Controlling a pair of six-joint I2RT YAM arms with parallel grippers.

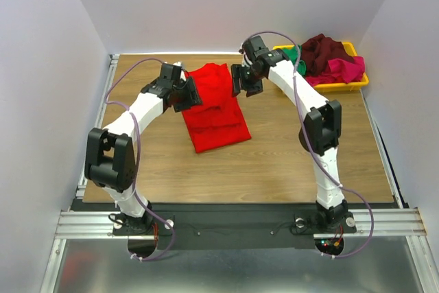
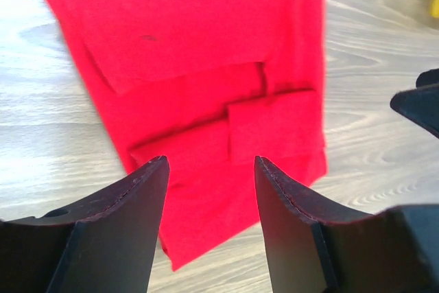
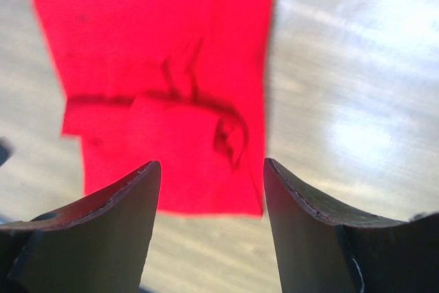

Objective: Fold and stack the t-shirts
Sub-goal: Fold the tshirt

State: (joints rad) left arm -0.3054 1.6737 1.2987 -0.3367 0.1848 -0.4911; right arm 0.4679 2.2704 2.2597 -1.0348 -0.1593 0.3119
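Red shirt (image 1: 216,108): flat mid-desk (image 1: 288,162), sleeves folded in.
Left gripper (image 2: 211,162), right gripper (image 3: 212,166): both partly open, empty, flanking its far half.
Step, as judged: halving fold. Pinch both near corners evenly, carry them together to the far end, align edges.
Maroon shirt (image 1: 328,51), green shirt (image 1: 295,56), pink shirt (image 1: 343,70): heaped in tray (image 1: 360,81).
Labels, writing: none legible.

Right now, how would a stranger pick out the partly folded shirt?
Start at the wooden table; at its far middle lies the bright red t-shirt. It alone lies flat on the wood, sleeves folded in, whereas the green shirt, maroon shirt and pink shirt sit crumpled in the yellow tray at the far right corner.
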